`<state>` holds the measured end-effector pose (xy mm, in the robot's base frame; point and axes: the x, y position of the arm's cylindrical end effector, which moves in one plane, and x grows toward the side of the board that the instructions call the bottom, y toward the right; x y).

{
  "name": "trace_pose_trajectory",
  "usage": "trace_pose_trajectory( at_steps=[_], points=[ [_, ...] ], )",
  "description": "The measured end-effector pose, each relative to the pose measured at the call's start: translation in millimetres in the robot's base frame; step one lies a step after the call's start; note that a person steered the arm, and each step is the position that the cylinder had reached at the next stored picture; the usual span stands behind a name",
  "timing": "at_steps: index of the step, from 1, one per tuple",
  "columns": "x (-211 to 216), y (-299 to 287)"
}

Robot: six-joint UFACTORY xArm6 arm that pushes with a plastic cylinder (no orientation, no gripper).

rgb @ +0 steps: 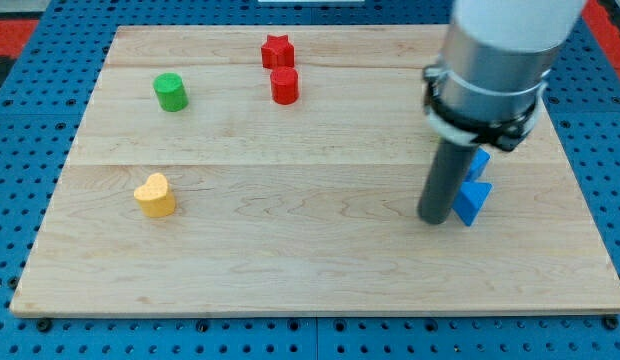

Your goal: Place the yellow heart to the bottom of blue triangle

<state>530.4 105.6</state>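
The yellow heart (pixel 155 195) lies on the wooden board at the view's left, a little below the middle. The blue triangle (pixel 472 202) lies at the view's right. A second blue block (pixel 480 161) sits just above it, partly hidden by the rod, so its shape is unclear. My tip (pixel 435 219) rests on the board just left of the blue triangle, touching or nearly touching it. It is far to the right of the yellow heart.
A green cylinder (pixel 171 92) stands at the upper left. A red star (pixel 277 51) sits near the top edge, with a red cylinder (pixel 285 86) just below it. The wooden board (pixel 290 260) lies on a blue pegboard.
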Motion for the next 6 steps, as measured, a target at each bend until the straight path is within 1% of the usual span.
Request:
trace_pose_trajectory(
  at_steps=[1, 2, 3, 4, 5, 6],
  points=[
    [42, -74],
    [52, -178],
    [36, -292],
    [-4, -315],
    [-36, -289],
    [-41, -198]
  ],
)
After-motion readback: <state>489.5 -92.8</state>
